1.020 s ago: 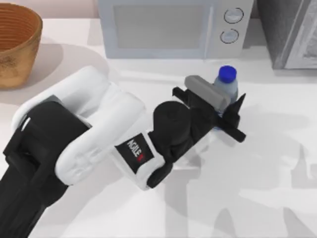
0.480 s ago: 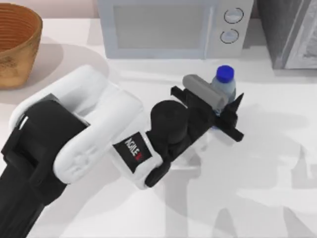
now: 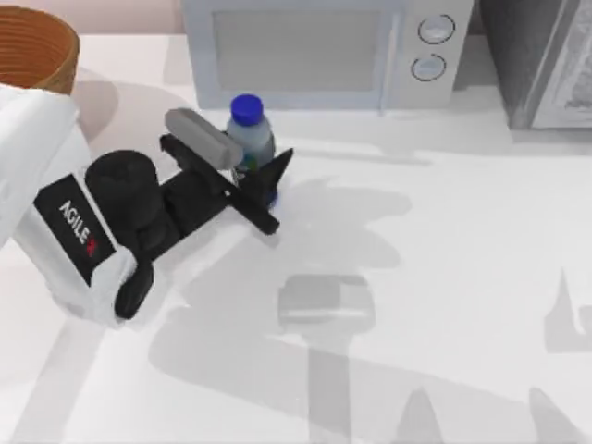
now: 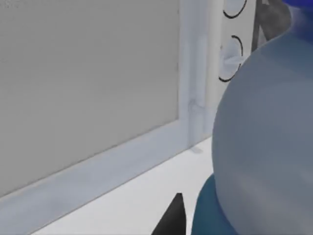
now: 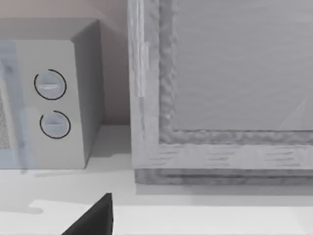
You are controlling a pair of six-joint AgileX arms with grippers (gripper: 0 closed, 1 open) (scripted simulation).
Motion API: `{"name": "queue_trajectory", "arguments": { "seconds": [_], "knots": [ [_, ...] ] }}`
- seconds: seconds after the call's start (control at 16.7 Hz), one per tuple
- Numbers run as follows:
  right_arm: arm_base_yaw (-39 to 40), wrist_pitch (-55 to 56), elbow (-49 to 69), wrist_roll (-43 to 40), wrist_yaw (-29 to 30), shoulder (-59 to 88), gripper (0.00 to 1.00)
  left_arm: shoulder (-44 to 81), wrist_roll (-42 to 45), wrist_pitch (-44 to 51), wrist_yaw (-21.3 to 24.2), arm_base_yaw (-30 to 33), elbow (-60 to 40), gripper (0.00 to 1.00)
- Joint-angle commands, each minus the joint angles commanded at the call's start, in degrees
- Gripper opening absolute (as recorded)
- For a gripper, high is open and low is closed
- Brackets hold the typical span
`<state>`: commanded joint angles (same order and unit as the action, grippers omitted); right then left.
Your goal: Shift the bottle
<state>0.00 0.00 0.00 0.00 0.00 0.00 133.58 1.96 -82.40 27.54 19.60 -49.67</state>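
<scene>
White tabletop (image 3: pixel 444 305) all around, with a pale microwave (image 3: pixel 324 51) along the back edge, so I'll place everything off that. Only readable writing is "AGILEX" in white on the black band of the left arm (image 3: pixel 79 236), with a small red mark next to it. The bottle's label is blue and green but I can't make out any words on it.

That arm comes in from the table's left, in front of the microwave's left end, its wrist pointing toward the microwave door. The left gripper (image 3: pixel 248 176) is clamped on the bottle (image 3: pixel 250 139), one finger on each side of the body, with the blue cap poking up above them. The bottle stands upright just in front of the microwave's left half, close to the door but not touching it.

From the left wrist view the bottle (image 4: pixel 264 147) is right up against the camera, with the microwave (image 4: pixel 98 98) door and its two dials behind it.

Wicker basket (image 3: pixel 32 51) sits off to the left of the microwave. A grey box (image 3: pixel 546 60) sits to its right; the right wrist view looks at that box (image 5: pixel 220 93) and the microwave's dial end (image 5: pixel 54 98), with a dark fingertip (image 5: pixel 95 218) of the right gripper at the edge, can't tell if it's open or closed
</scene>
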Motion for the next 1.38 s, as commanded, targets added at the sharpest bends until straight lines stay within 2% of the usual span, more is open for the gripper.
{"name": "queue_trajectory", "arguments": {
  "seconds": [0.3, 0.42, 0.54, 0.96, 1.38],
  "knots": [
    [0.0, 0.0, 0.0, 0.0, 0.0, 0.0, 1.0, -9.2, 1.7, -4.2, 19.3, -20.1, 15.3, 0.0],
    [0.0, 0.0, 0.0, 0.0, 0.0, 0.0, 1.0, -12.2, 2.2, -5.4, 24.2, -25.1, 19.6, 0.0],
    [0.0, 0.0, 0.0, 0.0, 0.0, 0.0, 1.0, -14.0, 2.5, -6.1, 26.8, -27.6, 22.0, 0.0],
    [0.0, 0.0, 0.0, 0.0, 0.0, 0.0, 1.0, -12.9, 2.6, -6.4, 26.4, -27.0, 21.3, 0.0],
    [0.0, 0.0, 0.0, 0.0, 0.0, 0.0, 1.0, -1.7, 1.8, -9.8, 19.4, -20.1, 12.8, 0.0]
  ]
}}
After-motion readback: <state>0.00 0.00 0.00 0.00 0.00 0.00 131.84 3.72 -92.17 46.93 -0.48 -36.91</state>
